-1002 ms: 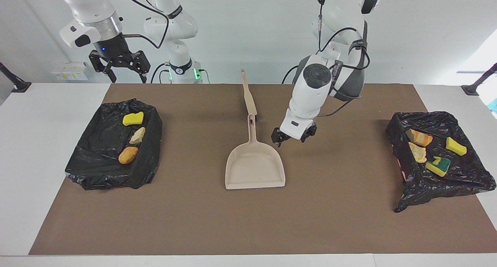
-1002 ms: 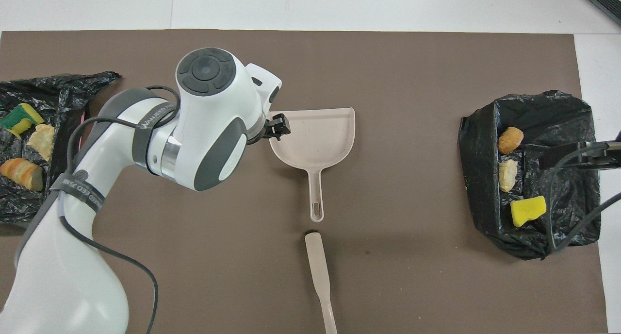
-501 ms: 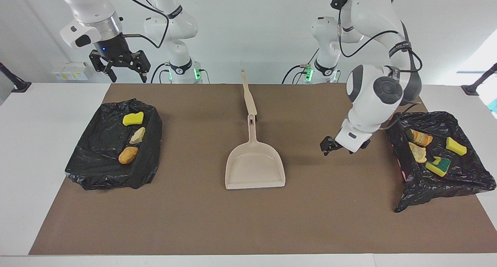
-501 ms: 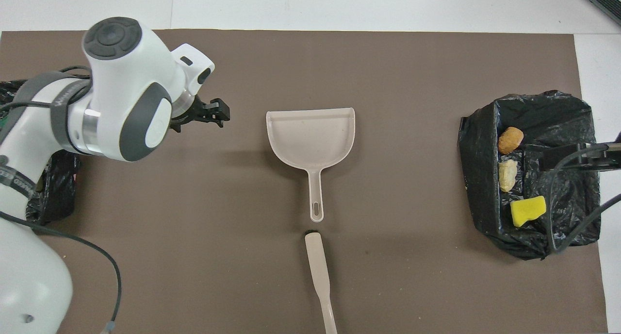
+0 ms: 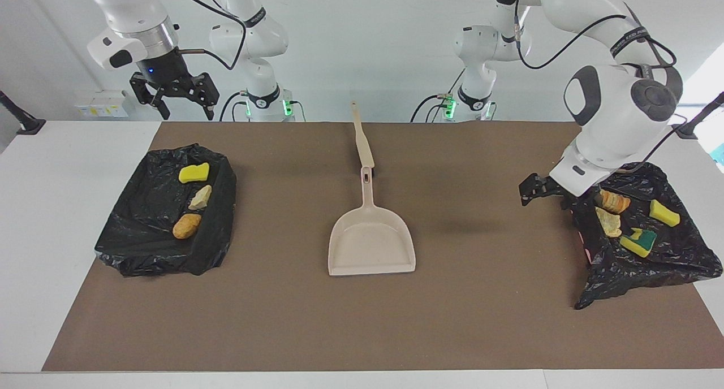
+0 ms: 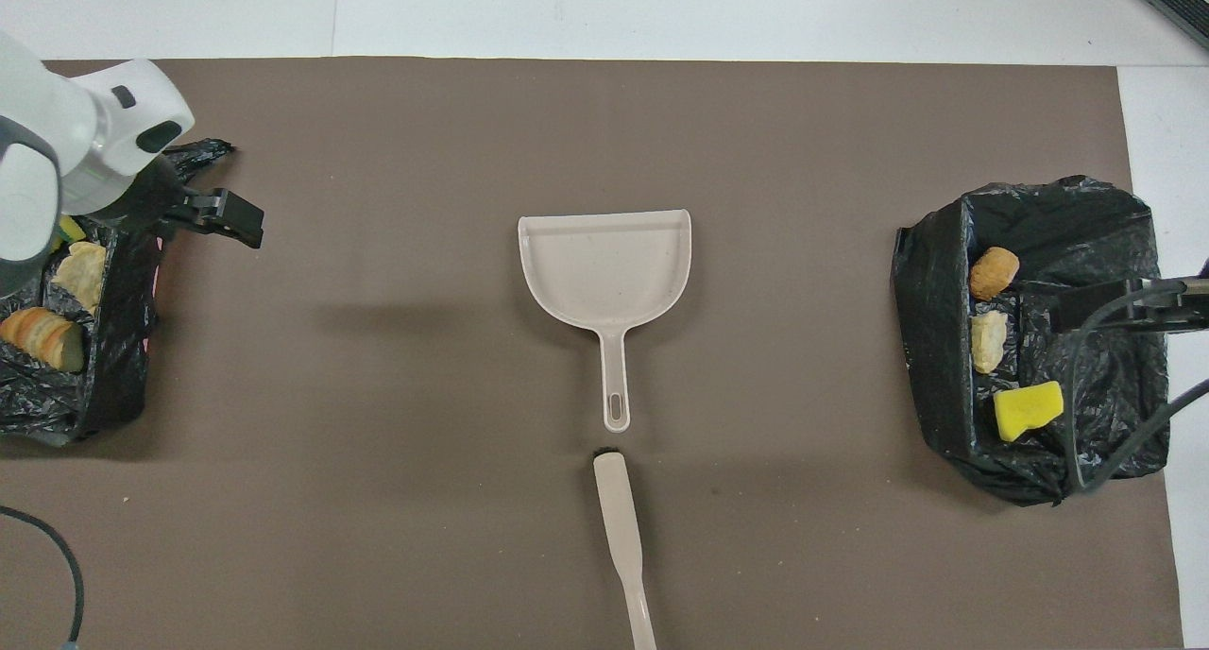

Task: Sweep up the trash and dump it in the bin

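In the facing view we see the beige dustpan [image 5: 371, 246] lying flat at the middle of the brown mat [image 5: 283, 321], its handle pointing toward the robots, and the beige brush [image 5: 361, 143] lying just beside the handle's end, nearer to the robots. All of the trash sits in two bins lined with black bags. The bin at the right arm's end [image 5: 141, 247] holds a yellow sponge chunk [image 5: 193, 173], a tan lump [image 5: 200, 197] and an orange-brown lump [image 5: 186, 225]. The bin at the left arm's end [image 5: 667, 264] holds a striped orange lump [image 5: 613, 200], a yellowish lump [image 5: 608, 221], a yellow-and-green sponge [image 5: 639, 241] and a yellow sponge piece [image 5: 663, 212]. The left gripper [image 5: 546, 190] hangs over the mat at that bin's inner edge, fingers spread wide and holding nothing. The right gripper [image 5: 180, 98] waits high above its own end of the table, fingers apart and empty.

From overhead we find the dustpan [image 6: 604, 267] with its open mouth away from the robots and the brush [image 6: 623, 546] below its handle. The left gripper [image 6: 217, 220] pokes out over the mat beside its bin [image 6: 94, 414], one black finger [image 6: 236, 223] showing; the wrist hides part of the contents, leaving the yellowish lump [image 6: 80, 272] and the striped lump [image 6: 42, 336] visible. In the other bin [image 6: 935, 348] lie the orange-brown lump [image 6: 994, 272], the tan lump [image 6: 989, 340] and the yellow sponge chunk [image 6: 1028, 409]; the right gripper [image 6: 1133, 305] is over that bin, only partly in view.
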{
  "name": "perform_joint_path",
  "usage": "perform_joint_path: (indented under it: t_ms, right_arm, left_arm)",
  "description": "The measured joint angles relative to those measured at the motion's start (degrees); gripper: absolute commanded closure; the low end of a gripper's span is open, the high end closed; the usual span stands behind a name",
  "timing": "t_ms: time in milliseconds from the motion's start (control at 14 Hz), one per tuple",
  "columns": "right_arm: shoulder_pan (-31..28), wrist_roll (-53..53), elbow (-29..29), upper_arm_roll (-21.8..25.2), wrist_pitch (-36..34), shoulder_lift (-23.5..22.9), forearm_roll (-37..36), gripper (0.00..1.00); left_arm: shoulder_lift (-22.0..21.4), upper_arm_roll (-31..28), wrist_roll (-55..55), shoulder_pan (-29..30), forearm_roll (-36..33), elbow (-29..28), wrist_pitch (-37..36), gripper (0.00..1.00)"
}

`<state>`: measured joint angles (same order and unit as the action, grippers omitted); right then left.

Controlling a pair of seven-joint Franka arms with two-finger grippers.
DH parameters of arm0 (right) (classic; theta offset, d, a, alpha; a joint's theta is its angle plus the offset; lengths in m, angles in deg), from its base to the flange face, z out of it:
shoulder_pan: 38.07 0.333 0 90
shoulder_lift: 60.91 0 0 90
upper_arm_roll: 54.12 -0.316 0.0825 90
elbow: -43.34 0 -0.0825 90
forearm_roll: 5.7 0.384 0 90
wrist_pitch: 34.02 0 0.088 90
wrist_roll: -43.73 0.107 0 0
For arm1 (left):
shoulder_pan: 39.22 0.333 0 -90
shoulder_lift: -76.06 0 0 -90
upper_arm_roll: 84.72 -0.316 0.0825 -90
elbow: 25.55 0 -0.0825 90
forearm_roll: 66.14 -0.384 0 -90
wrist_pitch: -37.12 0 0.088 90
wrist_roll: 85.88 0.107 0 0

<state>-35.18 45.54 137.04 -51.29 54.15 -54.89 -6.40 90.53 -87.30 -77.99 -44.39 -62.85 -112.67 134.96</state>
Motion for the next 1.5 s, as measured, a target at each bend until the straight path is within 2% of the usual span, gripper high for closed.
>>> perform_joint_path:
  t_ms: [501, 930, 1288, 1503]
  right_arm:
    - [0.0, 0.0, 0.0, 0.0, 0.0, 0.1, 0.0, 0.00]
    - [0.0, 0.0, 0.0, 0.0, 0.0, 0.1, 0.0, 0.00]
    - [0.0, 0.0, 0.0, 0.0, 0.0, 0.1, 0.0, 0.00]
    - [0.0, 0.0, 0.0, 0.0, 0.0, 0.1, 0.0, 0.00]
  left_arm:
    - [-5.2, 0.2, 0.8, 0.9, -0.1, 0.3, -5.3, 0.00]
    - [-11.8, 0.1, 0.4, 1.0, -0.8, -0.3, -8.1, 0.00]
    - [-14.6, 0.0, 0.4, 1.0, -2.7, -5.2, -8.2, 0.00]
    - [-15.1, 0.0, 0.4, 1.0, -2.9, -5.4, -8.2, 0.00]
